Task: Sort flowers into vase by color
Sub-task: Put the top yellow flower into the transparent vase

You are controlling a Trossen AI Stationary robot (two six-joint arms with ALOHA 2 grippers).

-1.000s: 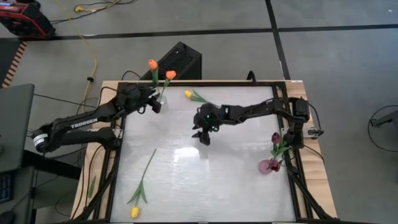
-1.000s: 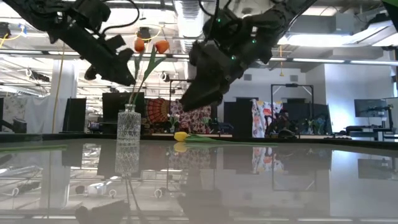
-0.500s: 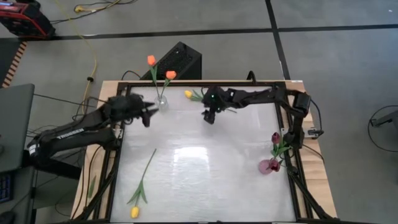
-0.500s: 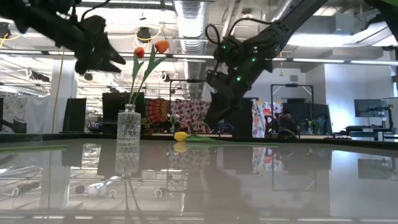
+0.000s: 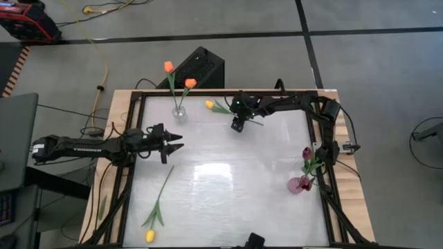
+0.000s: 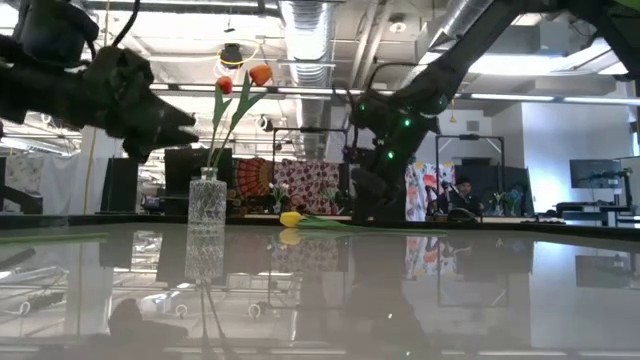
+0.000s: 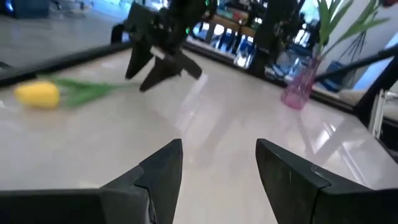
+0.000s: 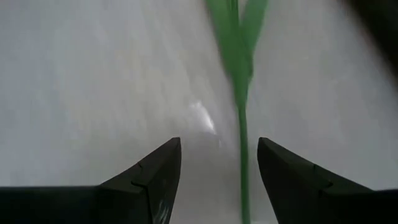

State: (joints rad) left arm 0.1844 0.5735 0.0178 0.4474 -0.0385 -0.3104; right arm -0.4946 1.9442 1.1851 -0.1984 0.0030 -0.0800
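Left tool (image 5: 174,142) withdrew from clear vase (image 5: 179,112), empty, fingers apart.

White table (image 5: 228,200), black box (image 5: 201,67) behind it, yellow cable (image 5: 105,62) on floor

Two orange tulips (image 5: 178,75) in a clear vase (image 5: 179,112), maroon tulip (image 5: 306,153) in a pink vase (image 5: 300,184).

camera layout

high view: straight down on the table (image 5: 228,200). low view: table height, level, facing the room. wrist views: close over the tabletop. high and low share the clear vase (image 5: 179,113) (image 6: 206,203).
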